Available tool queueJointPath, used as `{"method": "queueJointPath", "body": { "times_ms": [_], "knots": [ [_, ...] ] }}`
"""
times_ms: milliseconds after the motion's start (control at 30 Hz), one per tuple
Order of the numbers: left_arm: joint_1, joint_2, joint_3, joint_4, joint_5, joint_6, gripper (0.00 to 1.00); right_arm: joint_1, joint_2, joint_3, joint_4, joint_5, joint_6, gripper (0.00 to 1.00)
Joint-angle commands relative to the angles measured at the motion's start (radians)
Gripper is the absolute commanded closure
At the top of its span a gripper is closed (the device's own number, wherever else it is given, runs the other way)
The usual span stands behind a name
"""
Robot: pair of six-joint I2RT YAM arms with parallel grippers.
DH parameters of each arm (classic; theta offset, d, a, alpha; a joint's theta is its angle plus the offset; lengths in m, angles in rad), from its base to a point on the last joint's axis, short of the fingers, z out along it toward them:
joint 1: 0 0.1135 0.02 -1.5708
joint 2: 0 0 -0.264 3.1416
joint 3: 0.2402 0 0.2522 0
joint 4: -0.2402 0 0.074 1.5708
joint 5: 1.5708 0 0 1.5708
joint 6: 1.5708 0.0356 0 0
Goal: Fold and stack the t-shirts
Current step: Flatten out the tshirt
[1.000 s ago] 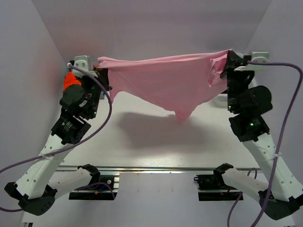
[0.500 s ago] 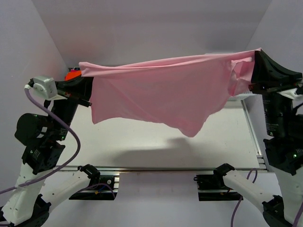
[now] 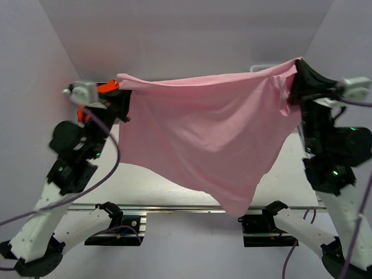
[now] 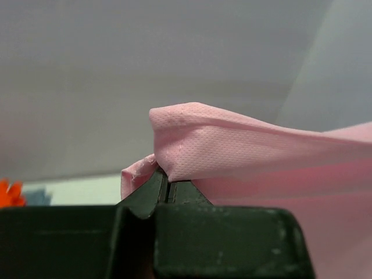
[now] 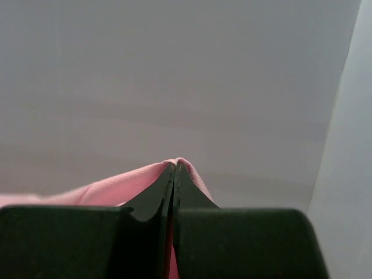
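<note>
White flat table top [image 3: 152,174], silver metal rail [image 3: 174,207] along its near edge.
A bright orange cloth [image 3: 107,86] shows at the far left corner, mostly hidden.

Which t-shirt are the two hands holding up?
The light pink t-shirt, stretched in the air between the left hand and the right hand; only a scrap of the orange t-shirt shows by the left hand.

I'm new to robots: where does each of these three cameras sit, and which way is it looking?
Top external: fixed above and behind the robot, looking down at the table; left arm and right arm show, stretching the pink t-shirt between left gripper and right gripper.
Left wrist: on the left arm, looking along its shut fingers at the pinched pink corner.
Right wrist: likewise on the right arm; its fingers pinch another corner.
Shared: all three see the pink t-shirt.
</note>
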Motion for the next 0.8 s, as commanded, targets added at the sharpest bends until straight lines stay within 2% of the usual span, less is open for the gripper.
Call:
{"method": "queueJointPath", "body": {
  "times_ms": [0,133,167,200,300,333,400,433,467,500,567,600,767],
  "knots": [
    [0.006,0.104,-0.084,0.01,-0.229,-0.051,1.0,-0.009,0.11,-0.116,0.167,0.173,-0.033,1.0],
    [0.006,0.275,-0.106,-0.013,-0.47,-0.111,1.0,-0.009,0.262,-0.213,0.266,0.267,-0.014,1.0],
    [0.015,0.321,-0.106,-0.027,-0.512,-0.123,1.0,-0.012,0.343,-0.226,0.273,0.313,-0.005,1.0],
    [0.015,0.421,-0.092,-0.045,-0.585,-0.14,1.0,-0.017,0.377,-0.232,0.276,0.319,0.022,1.0],
    [0.038,0.582,-0.05,-0.099,-0.676,-0.186,1.0,-0.037,0.529,-0.232,0.273,0.379,0.082,1.0],
    [0.038,0.694,-0.019,-0.13,-0.695,-0.223,1.0,-0.046,0.56,-0.217,0.262,0.373,0.11,1.0],
    [0.078,0.806,0.03,-0.176,-0.695,-0.253,1.0,-0.061,0.701,-0.191,0.233,0.365,0.162,1.0],
    [0.088,0.908,0.056,-0.211,-0.695,-0.27,1.0,-0.074,0.773,-0.151,0.216,0.352,0.18,1.0],
    [0.099,0.958,0.107,-0.223,-0.681,-0.283,1.0,-0.077,0.811,-0.102,0.169,0.345,0.188,1.0],
    [0.121,1.003,0.131,-0.234,-0.681,-0.292,1.0,-0.089,0.918,-0.048,0.153,0.329,0.197,1.0],
    [0.145,1.111,0.199,-0.243,-0.637,-0.292,1.0,-0.101,0.983,0.056,0.101,0.312,0.217,1.0],
    [0.171,1.141,0.217,-0.243,-0.621,-0.292,1.0,-0.11,1.067,0.078,0.09,0.293,0.223,1.0],
    [0.245,1.273,0.323,-0.188,-0.5,-0.28,1.0,-0.14,1.265,0.262,0.041,0.226,0.228,1.0]
  ]
}}
